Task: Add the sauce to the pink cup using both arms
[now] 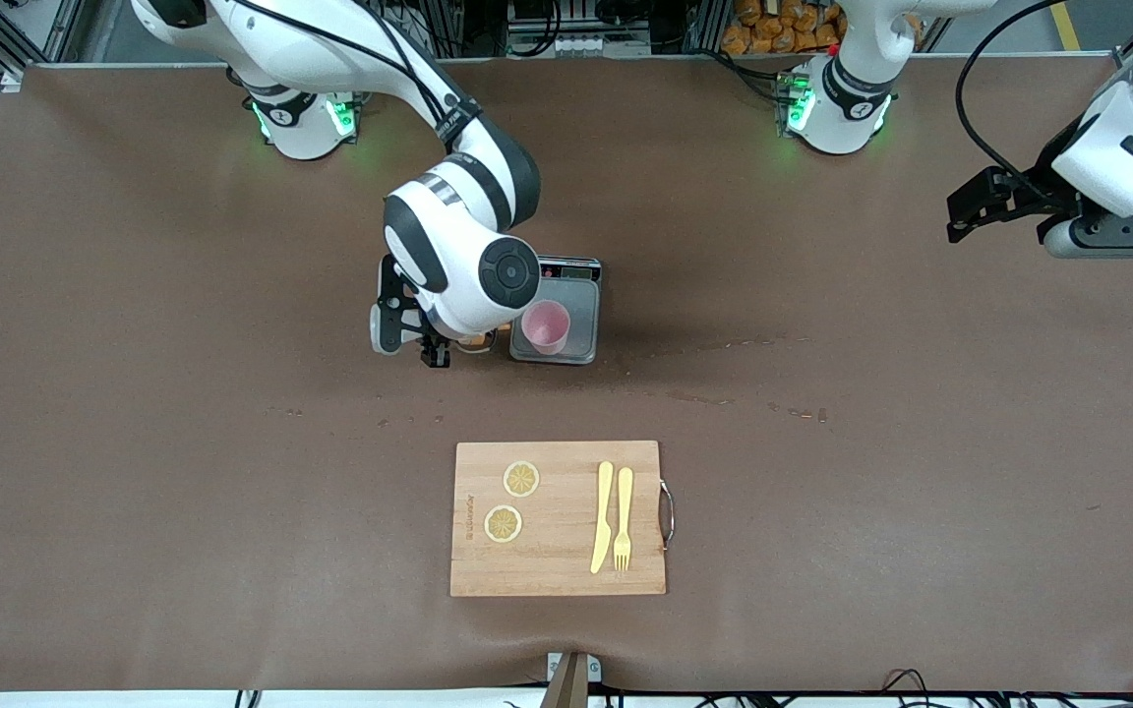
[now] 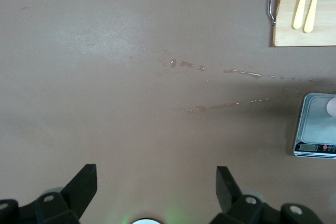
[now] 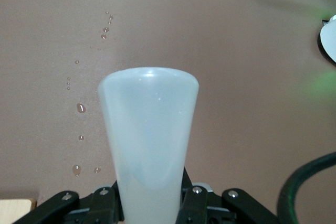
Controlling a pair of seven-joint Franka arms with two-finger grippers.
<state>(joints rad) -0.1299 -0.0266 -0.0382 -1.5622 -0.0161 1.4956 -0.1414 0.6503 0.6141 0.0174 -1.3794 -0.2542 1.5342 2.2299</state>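
My right gripper is shut on the sauce, a frosted white squeeze bottle whose flat end points away from the wrist; its orange cap is partly hidden. It hangs low over the table beside the grey scale. In the front view the right wrist hides nearly all of the bottle; only a sliver shows. The pink cup stands upright on the scale, with a sliver of it showing in the left wrist view. My left gripper waits open and empty, up in the air at the left arm's end of the table.
A wooden cutting board lies nearer the front camera, carrying two lemon slices, a yellow knife and a fork. Small droplets and wet streaks mark the brown table between the scale and the board.
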